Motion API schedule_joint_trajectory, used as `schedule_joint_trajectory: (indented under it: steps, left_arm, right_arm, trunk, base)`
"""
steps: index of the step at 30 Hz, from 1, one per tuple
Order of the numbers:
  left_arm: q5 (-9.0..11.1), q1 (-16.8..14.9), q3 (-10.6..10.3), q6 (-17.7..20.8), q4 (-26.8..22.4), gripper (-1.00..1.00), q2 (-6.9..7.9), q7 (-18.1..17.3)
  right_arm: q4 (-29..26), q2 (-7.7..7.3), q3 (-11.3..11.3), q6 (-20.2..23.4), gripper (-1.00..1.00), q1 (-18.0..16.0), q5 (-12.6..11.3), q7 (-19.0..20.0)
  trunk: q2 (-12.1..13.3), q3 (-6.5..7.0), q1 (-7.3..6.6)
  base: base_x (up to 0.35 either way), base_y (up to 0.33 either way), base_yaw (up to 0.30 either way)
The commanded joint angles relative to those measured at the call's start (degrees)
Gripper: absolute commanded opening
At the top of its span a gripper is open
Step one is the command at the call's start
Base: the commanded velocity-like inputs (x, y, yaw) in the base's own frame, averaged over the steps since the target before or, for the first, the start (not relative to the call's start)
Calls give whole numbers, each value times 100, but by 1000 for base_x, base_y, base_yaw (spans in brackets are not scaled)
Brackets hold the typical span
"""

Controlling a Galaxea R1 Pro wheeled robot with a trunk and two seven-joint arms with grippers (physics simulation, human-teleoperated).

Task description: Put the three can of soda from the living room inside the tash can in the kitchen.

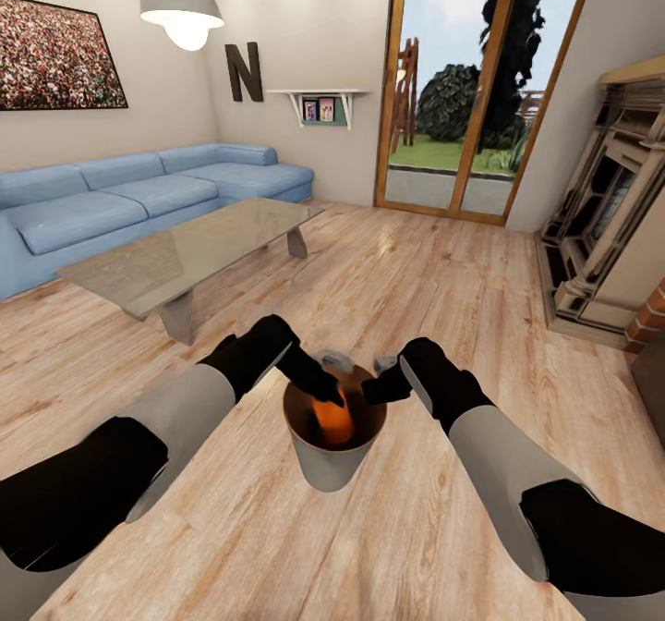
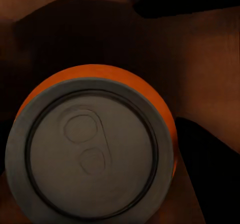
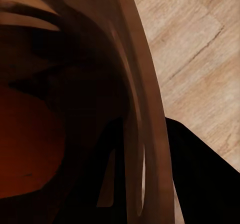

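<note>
I hold the trash can [image 1: 332, 459] by its rim, my right gripper [image 1: 379, 390] pinching the wall. My left gripper [image 1: 325, 390] reaches inside over the orange soda can [image 2: 95, 144]; its jaws' opening I cannot tell.

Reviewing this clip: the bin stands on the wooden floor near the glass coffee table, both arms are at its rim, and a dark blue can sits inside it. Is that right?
Not quite: the can inside the bin is bright orange, not dark blue. The left wrist view shows its orange side and silver top against the brown inner wall, and the head view shows orange inside the bin. The rest stands: wooden floor, glass coffee table nearby, both arms at the rim.
</note>
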Motion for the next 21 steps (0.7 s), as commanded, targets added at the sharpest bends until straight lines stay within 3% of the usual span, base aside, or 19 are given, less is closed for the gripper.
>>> schedule_joint_trajectory:
  steps: [1,7,21]
  left_arm:
    - [10,46,-47,2,-9,-100,-2,116]
    - [10,120,-144,-69,-21,-100,-5,370]
    - [10,235,-172,-130,-22,-100,-18,459]
  right_arm:
    - [-4,3,-3,18,-100,-3,-140,-27]
    - [-2,6,-4,18,-100,-4,-140,-27]
    - [-3,16,-4,18,-100,-4,-140,-27]
  trunk:
    - [0,1,-1]
    - [0,1,-1]
    - [0,1,-1]
  base:
    - [0,0,0]
    - [0,0,0]
    - [0,0,0]
